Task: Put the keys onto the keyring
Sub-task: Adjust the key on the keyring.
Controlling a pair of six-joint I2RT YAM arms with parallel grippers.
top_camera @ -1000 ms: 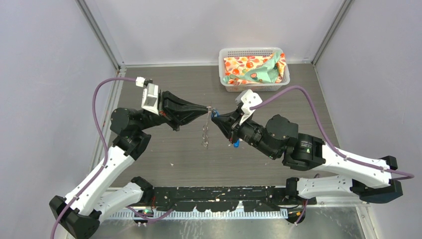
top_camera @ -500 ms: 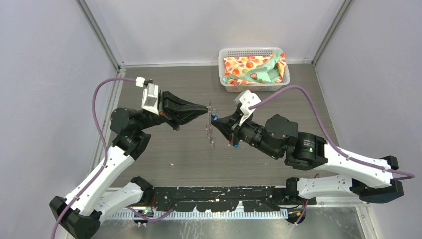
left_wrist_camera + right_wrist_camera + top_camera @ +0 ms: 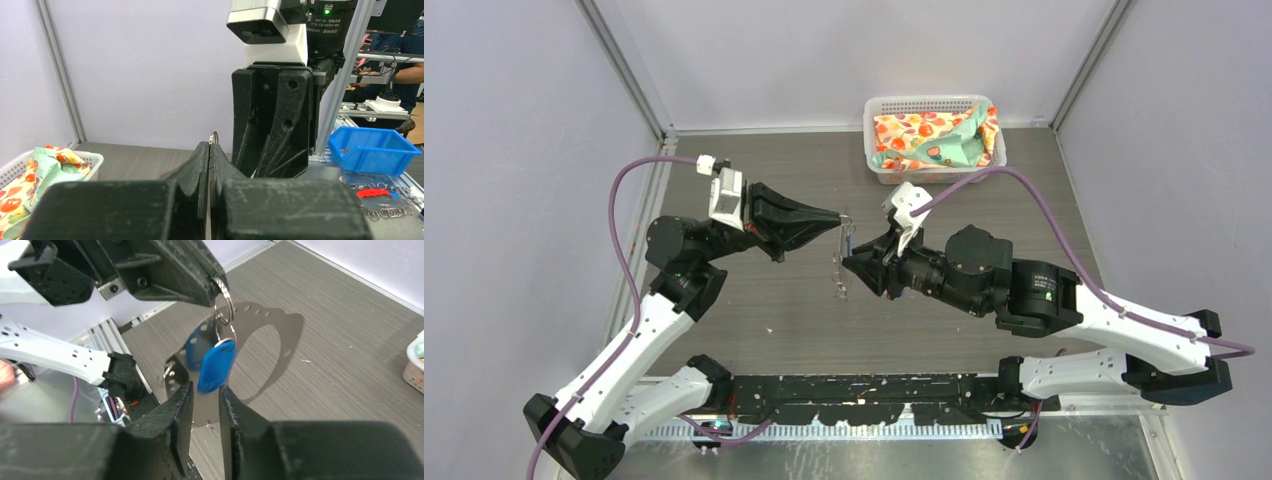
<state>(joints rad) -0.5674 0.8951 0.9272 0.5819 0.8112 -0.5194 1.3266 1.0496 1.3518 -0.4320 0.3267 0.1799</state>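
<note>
My left gripper [image 3: 838, 217] is shut on a small wire ring [image 3: 225, 302] at the top of the keyring [image 3: 282, 335], a large flat silvery loop that hangs below it over the table. One blue-headed key hangs from that small ring. In the left wrist view only the ring's tip [image 3: 214, 136] shows above my left gripper [image 3: 209, 146]. My right gripper [image 3: 205, 387] is open, its jaws apart just under the key's lower end. In the top view my right gripper [image 3: 848, 263] sits beside the hanging keyring [image 3: 840, 275].
A white basket [image 3: 924, 102] holding patterned cloth stands at the back right of the table. Off the table, the left wrist view shows a blue bin [image 3: 370, 150] and several loose rings [image 3: 380, 207]. Walls close the table's sides and back.
My right gripper has moved left and nearer, down along the hanging keyring, and now has its jaws apart. The keyring has swung slightly. My left gripper has stayed put.
</note>
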